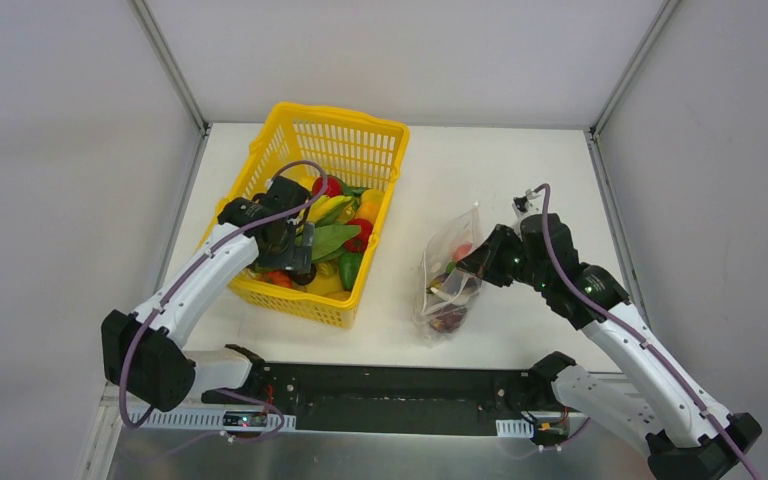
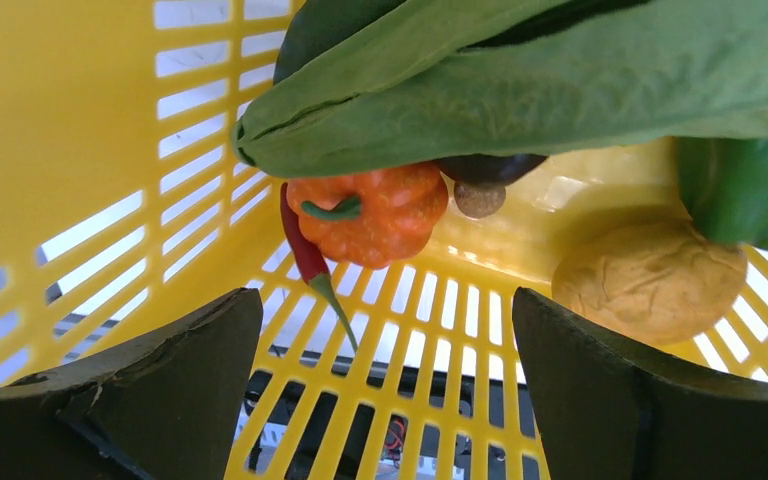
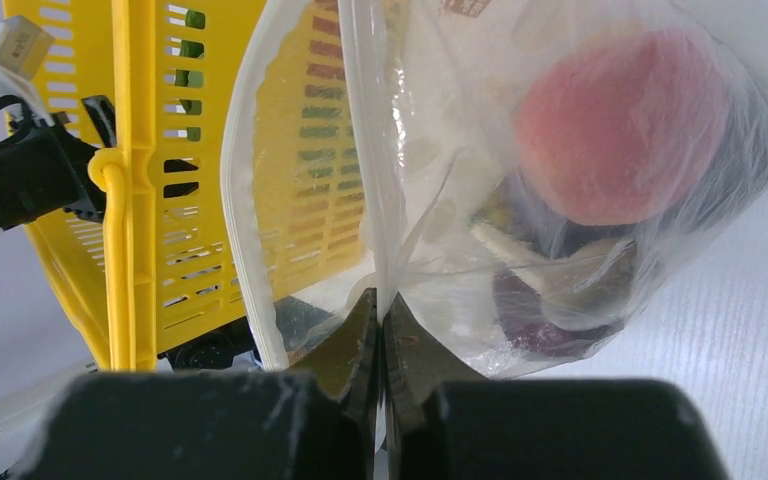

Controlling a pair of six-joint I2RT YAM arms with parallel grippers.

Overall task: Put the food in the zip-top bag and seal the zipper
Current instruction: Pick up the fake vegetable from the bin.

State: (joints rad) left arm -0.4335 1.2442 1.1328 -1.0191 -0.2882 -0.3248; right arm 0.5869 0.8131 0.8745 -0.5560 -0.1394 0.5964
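**Left claw goes shopping while the right props the bag**

Across the white tabletop (image 1: 460, 180) the yellow basket (image 1: 345, 140) sits left of centre, loaded with food, and the zip-top bag (image 1: 447, 275) lies well apart to its right, partly filled.

Down in the basket, a big green leafy piece (image 2: 520, 90) drapes over the pile. Under it sit an orange pepper (image 2: 375, 210) with a red chilli (image 2: 305, 255) touching its side, and a tan lumpy piece (image 2: 650, 280) off to the right. The left claw (image 2: 385, 330) is spread wide well above the basket floor, facing that pepper, most likely lined up for the next pick.

Over at the bag, a red round piece (image 3: 620, 125) and a dark purple piece (image 3: 535, 320) show through the plastic. The right claw (image 3: 378, 320) is pinched tight on the film where the zipper (image 3: 365, 170) strip runs down to it, apparently holding the mouth up and steady so more can drop in. Sealing looks a good way off: plenty remains in the basket.
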